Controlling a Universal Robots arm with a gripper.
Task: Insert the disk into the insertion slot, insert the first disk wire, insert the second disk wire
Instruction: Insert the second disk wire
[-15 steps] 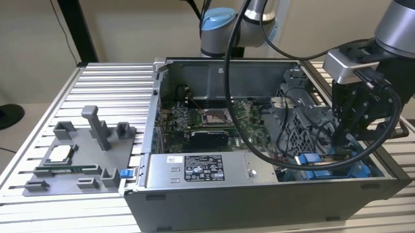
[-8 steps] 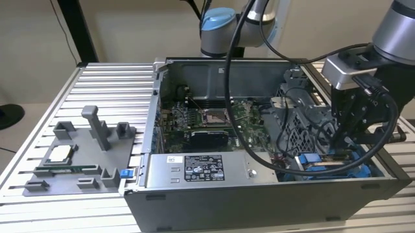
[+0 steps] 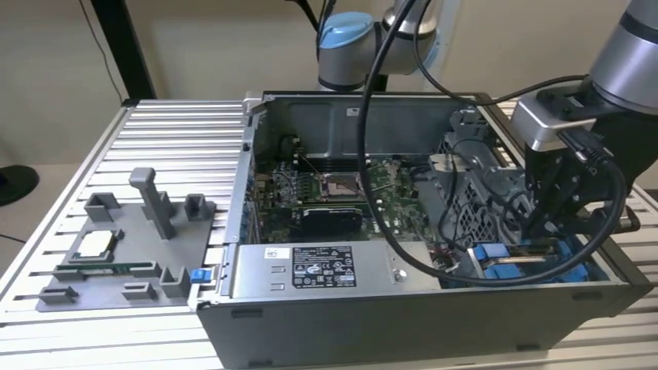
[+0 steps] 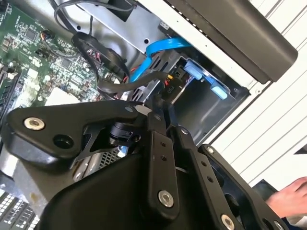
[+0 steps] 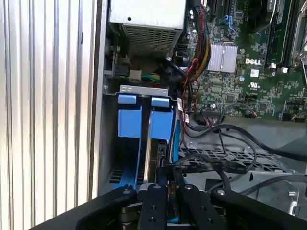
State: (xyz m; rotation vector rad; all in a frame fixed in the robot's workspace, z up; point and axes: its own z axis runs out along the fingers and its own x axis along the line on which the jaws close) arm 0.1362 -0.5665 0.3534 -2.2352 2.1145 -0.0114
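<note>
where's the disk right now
The disk sits in the drive bay at the computer case's front corner on the exterior view's right, directly under the gripper and right of the power supply.

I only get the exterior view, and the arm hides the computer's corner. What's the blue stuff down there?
Observer: In the first wrist view, two blue frames stand side by side in the drive bay.
Operator: Any wires near them?
Observer: In the second wrist view, a bright blue flat cable curves down toward the bay.
Operator: Is anybody close by?
Observer: Yes, a person's hand shows in the second wrist view, beyond the case wall.
</note>
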